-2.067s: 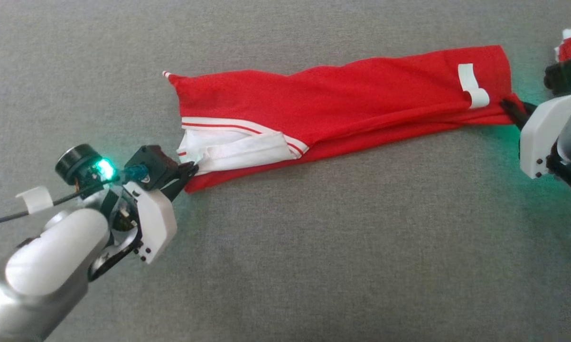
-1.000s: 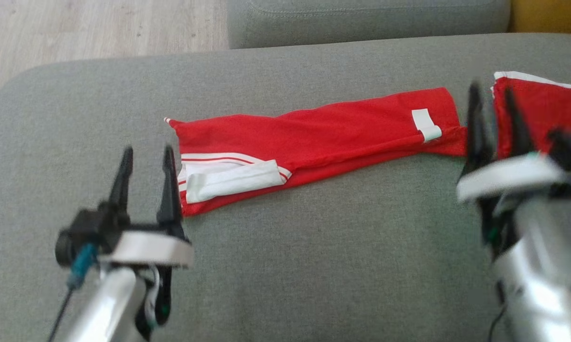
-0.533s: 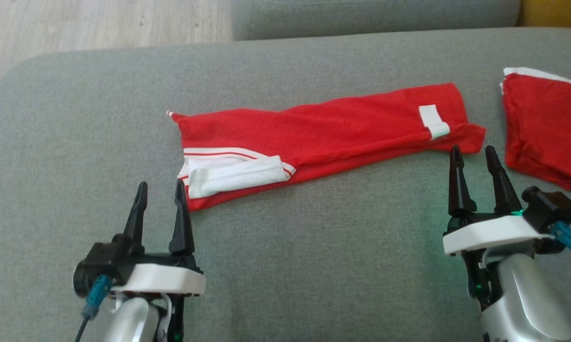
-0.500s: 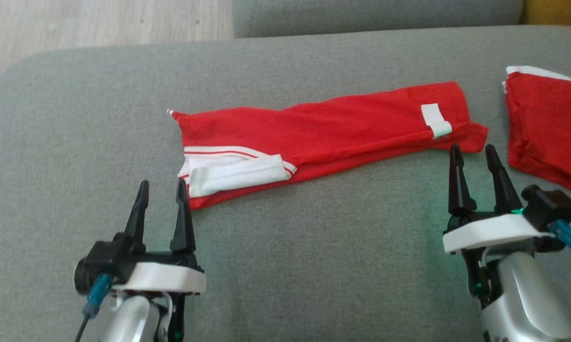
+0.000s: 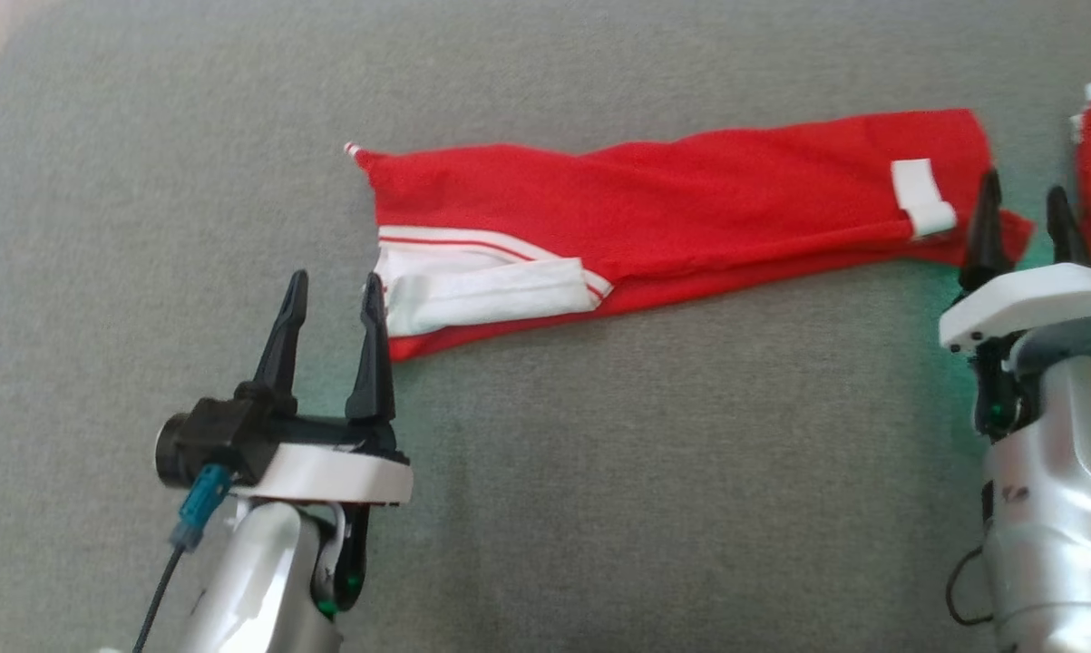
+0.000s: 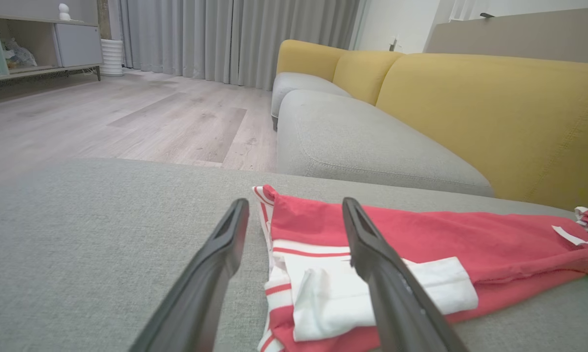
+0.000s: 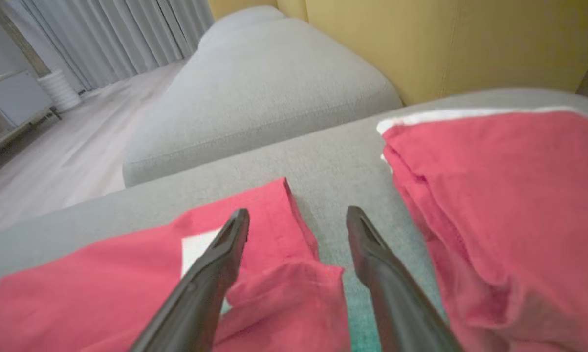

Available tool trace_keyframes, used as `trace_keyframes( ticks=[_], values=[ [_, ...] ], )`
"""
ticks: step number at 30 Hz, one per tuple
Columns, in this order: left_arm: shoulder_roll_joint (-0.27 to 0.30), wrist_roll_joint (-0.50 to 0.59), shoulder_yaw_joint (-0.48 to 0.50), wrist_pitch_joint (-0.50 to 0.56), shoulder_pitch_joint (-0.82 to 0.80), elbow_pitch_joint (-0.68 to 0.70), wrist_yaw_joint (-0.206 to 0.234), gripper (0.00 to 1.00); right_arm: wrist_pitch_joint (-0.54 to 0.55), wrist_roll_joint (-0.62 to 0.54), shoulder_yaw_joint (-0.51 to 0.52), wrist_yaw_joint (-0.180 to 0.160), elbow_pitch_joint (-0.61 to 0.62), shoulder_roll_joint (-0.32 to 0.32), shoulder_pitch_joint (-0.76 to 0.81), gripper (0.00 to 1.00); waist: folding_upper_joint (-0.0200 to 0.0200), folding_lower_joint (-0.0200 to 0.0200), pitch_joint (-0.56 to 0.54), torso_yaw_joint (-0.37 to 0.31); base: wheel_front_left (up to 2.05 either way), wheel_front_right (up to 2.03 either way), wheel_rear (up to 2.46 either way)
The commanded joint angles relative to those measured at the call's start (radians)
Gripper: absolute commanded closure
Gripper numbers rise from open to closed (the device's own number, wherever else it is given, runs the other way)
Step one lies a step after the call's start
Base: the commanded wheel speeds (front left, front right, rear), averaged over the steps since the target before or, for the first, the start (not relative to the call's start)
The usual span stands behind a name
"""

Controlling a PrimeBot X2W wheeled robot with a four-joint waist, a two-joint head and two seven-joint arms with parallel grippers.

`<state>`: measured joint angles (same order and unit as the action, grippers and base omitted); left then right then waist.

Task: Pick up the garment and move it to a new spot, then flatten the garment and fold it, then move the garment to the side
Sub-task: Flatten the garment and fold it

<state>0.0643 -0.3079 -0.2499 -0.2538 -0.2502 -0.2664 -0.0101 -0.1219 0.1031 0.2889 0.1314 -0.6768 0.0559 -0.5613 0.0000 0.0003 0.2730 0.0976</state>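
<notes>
Lengthwise, garment (image 5: pixel 672 199) spans left gripper (image 5: pixel 336 278) to right gripper (image 5: pixel 1024 186).

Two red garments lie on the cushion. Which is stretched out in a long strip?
The white-striped garment in the middle; the other garment lies folded at the right.

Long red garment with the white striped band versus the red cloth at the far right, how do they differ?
The long red garment lies stretched out as a narrow strip; the red cloth is a compact folded stack. The long garment shows a white striped band and a white tag; the cloth shows just a white far edge. Both are red and rest on the grey cushion.
</notes>
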Motion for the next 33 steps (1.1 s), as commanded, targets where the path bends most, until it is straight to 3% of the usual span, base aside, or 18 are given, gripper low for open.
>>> trace_keyframes(
  ticks=[1, 11, 12, 13, 22, 27, 33],
  values=[
    [0.001, 0.011, 0.038, -0.008, -0.041, 0.025, -0.006, 0.0, 0.01, -0.036, 0.016, -0.001, -0.022, -0.005, -0.045, 0.0, 0.0, -0.0003, 0.023, 0.022, 0.0, 0.0, 0.0],
    [-0.011, 0.025, 0.035, -0.008, -0.056, 0.013, -0.019, 0.0, 0.041, -0.164, 0.123, -0.001, -0.244, -0.005, -0.126, 0.0, 0.0, -0.0003, 0.047, 0.04, 0.0, 0.0, 0.0],
    [-0.012, 0.027, 0.037, -0.008, -0.059, 0.012, -0.02, 0.0, 0.039, -0.184, 0.125, -0.001, -0.277, -0.005, -0.138, 0.21, 0.0, -0.0003, 0.048, 0.04, 0.0, 0.0, 0.0],
    [-0.012, 0.028, 0.039, -0.008, -0.061, 0.011, -0.021, 0.0, 0.035, -0.188, 0.122, -0.001, -0.293, -0.005, -0.145, 0.97, 0.0, -0.0003, 0.048, 0.039, 0.0, 0.0, 0.0],
    [-0.013, 0.039, 0.059, -0.008, -0.048, 0.006, -0.022, 0.0, -0.065, -0.225, 0.124, -0.001, -0.309, 0.032, -0.157, 1.0, 0.0, -0.0003, 0.006, 0.001, 0.0, 0.0, 0.0],
    [-0.014, 0.036, 0.063, -0.008, -0.033, 0.006, -0.025, 0.0, -0.1, -0.273, 0.113, -0.001, -0.243, 0.107, -0.115, 1.0, 0.0, -0.0003, -0.034, -0.022, 0.0, 0.0, 0.0],
    [-0.014, 0.03, 0.05, -0.008, -0.005, -0.004, -0.023, 0.0, -0.095, -0.261, 0.12, -0.001, -0.171, 0.116, -0.072, 1.0, 0.0, -0.0003, -0.084, -0.039, 0.0, 0.0, 0.0]
  ],
)
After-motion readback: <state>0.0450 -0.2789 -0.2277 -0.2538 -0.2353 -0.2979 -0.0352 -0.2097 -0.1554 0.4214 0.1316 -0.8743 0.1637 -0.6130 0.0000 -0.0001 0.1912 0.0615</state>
